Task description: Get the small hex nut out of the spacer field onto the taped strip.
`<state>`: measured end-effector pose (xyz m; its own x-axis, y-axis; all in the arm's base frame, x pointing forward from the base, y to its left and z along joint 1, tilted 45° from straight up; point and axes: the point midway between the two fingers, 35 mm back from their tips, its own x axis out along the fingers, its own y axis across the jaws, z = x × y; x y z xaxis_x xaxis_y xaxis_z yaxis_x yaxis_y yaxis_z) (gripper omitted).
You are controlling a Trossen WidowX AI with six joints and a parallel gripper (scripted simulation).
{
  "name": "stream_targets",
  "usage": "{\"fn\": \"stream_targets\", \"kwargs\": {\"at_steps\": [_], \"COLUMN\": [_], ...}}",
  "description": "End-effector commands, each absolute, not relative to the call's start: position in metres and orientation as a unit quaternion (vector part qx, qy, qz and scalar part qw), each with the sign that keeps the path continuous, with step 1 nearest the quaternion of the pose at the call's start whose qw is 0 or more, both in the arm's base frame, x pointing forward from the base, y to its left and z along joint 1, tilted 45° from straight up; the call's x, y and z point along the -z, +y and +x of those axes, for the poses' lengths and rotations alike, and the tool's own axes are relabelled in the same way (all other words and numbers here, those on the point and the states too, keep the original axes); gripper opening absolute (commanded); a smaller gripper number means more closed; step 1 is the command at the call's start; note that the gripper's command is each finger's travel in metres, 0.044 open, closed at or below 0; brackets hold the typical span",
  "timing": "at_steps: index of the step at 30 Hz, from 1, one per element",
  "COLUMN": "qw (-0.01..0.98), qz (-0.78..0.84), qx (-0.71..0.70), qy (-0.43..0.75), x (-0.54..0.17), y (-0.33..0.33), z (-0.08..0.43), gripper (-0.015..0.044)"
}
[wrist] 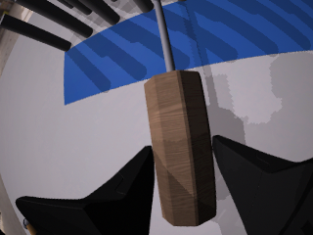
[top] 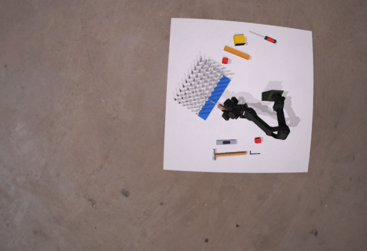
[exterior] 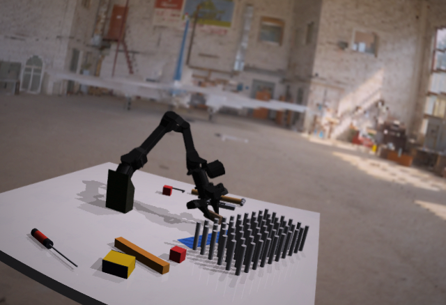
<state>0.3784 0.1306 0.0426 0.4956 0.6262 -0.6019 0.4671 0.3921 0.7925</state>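
Wooden handle [top: 222, 106] [exterior: 215, 216] [wrist: 178, 147] short of spacers [top: 196, 85] [exterior: 251, 244] [wrist: 54, 17].

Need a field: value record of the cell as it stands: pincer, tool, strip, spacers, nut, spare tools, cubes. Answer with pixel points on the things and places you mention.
pincer: shut on the wooden handle [top: 221, 106] [exterior: 215, 216] [wrist: 180, 147]
tool shaft: reaches over the blue strip [top: 218, 90] [exterior: 194, 241] [wrist: 83, 80] into the spacer field; tip contact unclear
spacers [top: 180, 86] [exterior: 239, 260] [wrist: 36, 33]: upright, as far as visible
nut: cannot be made out
unheld tools: red-black screwdriver [top: 270, 39] [exterior: 42, 238], hammer [top: 231, 154] [exterior: 230, 199], hex key [top: 254, 153] [exterior: 178, 189]
cubes: two red, outside the field
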Motion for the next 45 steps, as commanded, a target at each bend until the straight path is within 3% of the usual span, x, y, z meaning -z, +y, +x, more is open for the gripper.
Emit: {"fn": "stream_targets", "kwargs": {"at_steps": [1,45], "qw": [0.67,0.671], "qz": [0.547,0.547], "qx": [-0.063,-0.062], "qy": [0.498,0.497], "x": [-0.042,-0.032], "y": [0.13,0.119], "z": [0.382,0.408], "gripper": [0.0,0.0]}}
